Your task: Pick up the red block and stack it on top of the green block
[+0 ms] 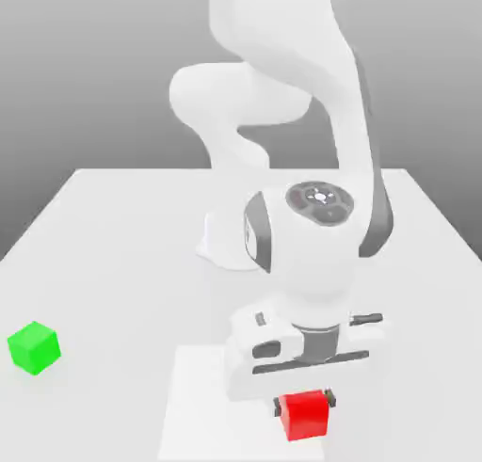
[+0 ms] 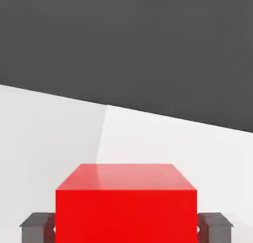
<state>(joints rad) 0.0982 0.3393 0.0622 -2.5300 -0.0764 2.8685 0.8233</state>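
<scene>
White table [image 1: 113, 225] holds the green block [image 1: 35, 347] apart; jaws [image 1: 304, 406] clamp the red block [image 1: 305, 418], their tips half-hidden.

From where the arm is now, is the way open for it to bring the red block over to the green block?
Probably yes. The tool is shut on the red block, and the green block sits apart toward the exterior view's left. The table between them looks bare, so nothing seems to block the way.
</scene>
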